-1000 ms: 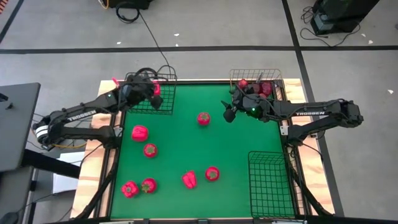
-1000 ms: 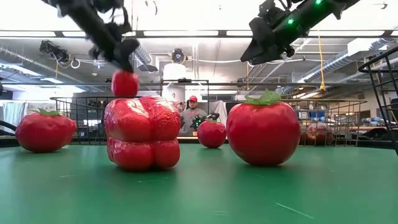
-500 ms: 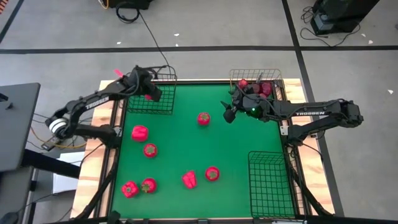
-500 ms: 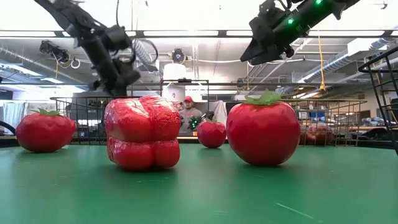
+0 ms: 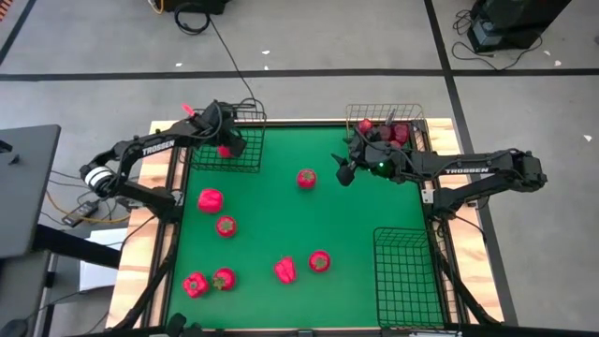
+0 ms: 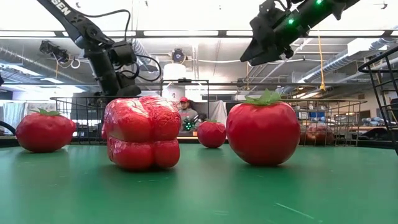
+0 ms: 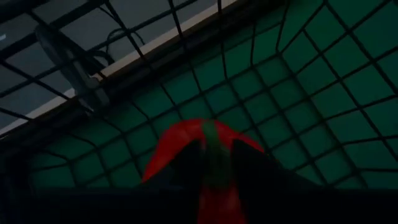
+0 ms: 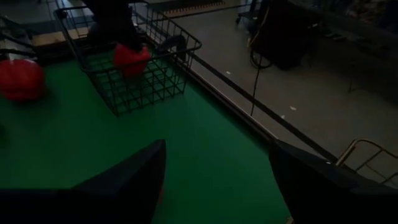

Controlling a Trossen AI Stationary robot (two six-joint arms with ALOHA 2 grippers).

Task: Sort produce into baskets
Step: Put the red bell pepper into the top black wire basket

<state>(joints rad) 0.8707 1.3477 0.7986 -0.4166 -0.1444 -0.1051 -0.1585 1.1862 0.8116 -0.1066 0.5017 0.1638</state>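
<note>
My left gripper [image 5: 225,146] reaches down into the squarish black wire basket [image 5: 245,155] at the table's far left, opening around a small red piece of produce with a green top [image 7: 186,138]. My right gripper [image 5: 343,171] hangs open and empty above the mat, beside the gold basket [image 5: 386,114], which holds several red items. More red produce lies loose on the green mat: a tomato [image 5: 306,178], a pepper [image 5: 211,198], and several others toward the near edge. The longer black basket [image 5: 407,276] sits at the near right. My left gripper has the red piece between its two fingers [image 7: 252,177], which stand on either side of its green top [image 7: 208,140]. They come from above, slanting down into the basket. The piece [image 8: 130,59] sits low inside the basket; whether it rests on the mesh floor I cannot tell.
In the low view a blocky pepper [image 6: 142,134] and a big tomato [image 6: 263,132] stand close to the camera and hide part of the far basket. A person sits in the room behind the table. Bare green mat lies in the middle [image 5: 356,220].
My left gripper has gone down and toward the table's far left corner, carrying the red piece from above the basket's rim to low inside the squarish black basket. The left arm has swung round with it.
</note>
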